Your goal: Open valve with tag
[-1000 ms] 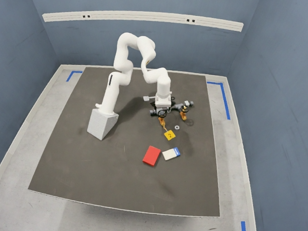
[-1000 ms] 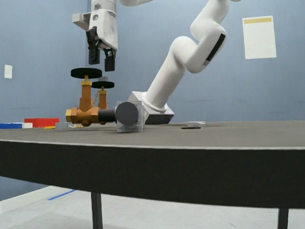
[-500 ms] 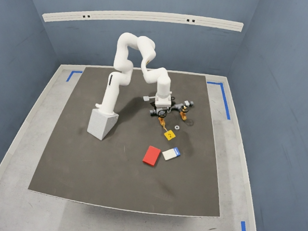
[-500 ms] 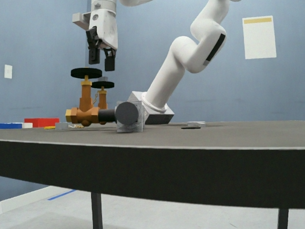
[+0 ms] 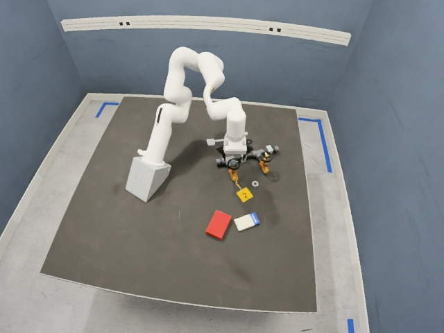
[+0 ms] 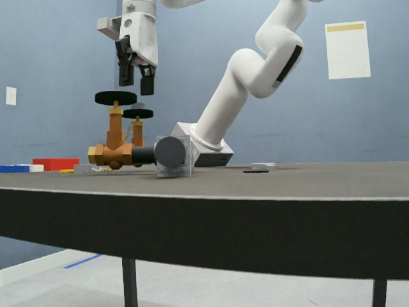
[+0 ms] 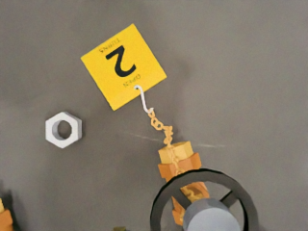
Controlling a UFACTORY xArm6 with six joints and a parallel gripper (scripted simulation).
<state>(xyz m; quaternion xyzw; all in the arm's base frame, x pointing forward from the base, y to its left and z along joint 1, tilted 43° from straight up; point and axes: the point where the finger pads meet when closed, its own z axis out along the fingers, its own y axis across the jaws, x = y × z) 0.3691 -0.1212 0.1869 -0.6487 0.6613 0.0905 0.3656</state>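
Two brass valves with black handwheels stand on one grey pipe (image 5: pixel 255 153) (image 6: pixel 170 151). The tagged valve's handwheel (image 5: pixel 233 164) (image 6: pixel 137 113) (image 7: pixel 169 189) has a chain (image 7: pixel 159 124) running to a yellow tag (image 5: pixel 244 194) (image 7: pixel 123 65) marked 2, which lies flat on the mat. The other valve's handwheel (image 5: pixel 265 152) (image 6: pixel 115 97) stands beside it. My gripper (image 5: pixel 236 157) (image 6: pixel 135 80) is open and empty. It hangs a short way above the tagged handwheel and touches nothing. Its fingers do not show in the wrist view.
A grey hex nut (image 5: pixel 255 182) (image 7: pixel 64 129) lies on the mat near the tag. A red block (image 5: pixel 218 224) (image 6: pixel 55 163) and a white block with a blue end (image 5: pixel 246 221) lie further forward. The arm's base (image 5: pixel 146 177) stands to the left.
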